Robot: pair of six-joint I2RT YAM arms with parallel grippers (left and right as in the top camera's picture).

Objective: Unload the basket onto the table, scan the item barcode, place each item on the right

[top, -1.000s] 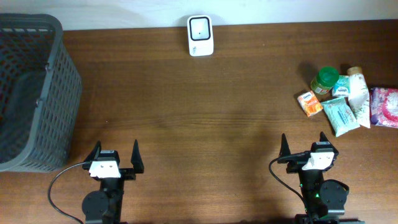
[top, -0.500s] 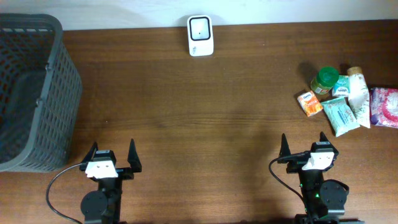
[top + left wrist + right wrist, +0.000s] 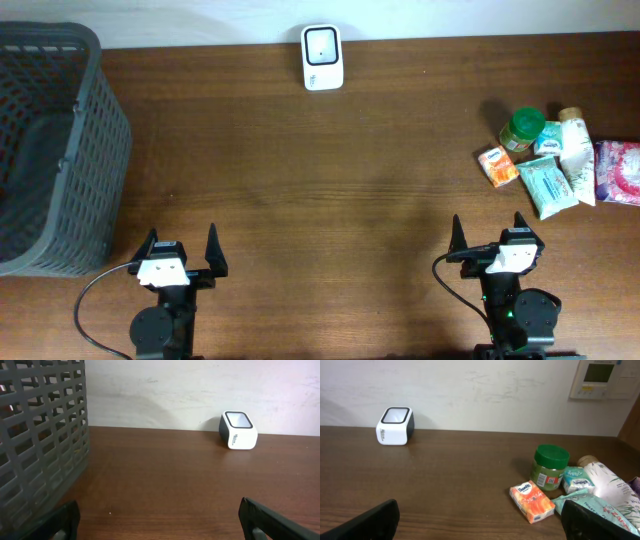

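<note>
With left gripper (image 3: 183, 240) and right gripper (image 3: 488, 226) wide and empty, grabbing the small orange carton (image 3: 497, 166) could topple the neighbouring green-lidded jar (image 3: 522, 128).

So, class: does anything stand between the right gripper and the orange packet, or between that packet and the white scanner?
Nothing visible does. Bare table lies from the right gripper to the orange packet and from it to the scanner.

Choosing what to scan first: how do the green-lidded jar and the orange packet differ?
The jar is round and stands upright; the orange packet is boxy and lies flat. The jar has a green lid; the packet has none. The jar stands taller than the packet. Both rest on the table, close together.
</note>
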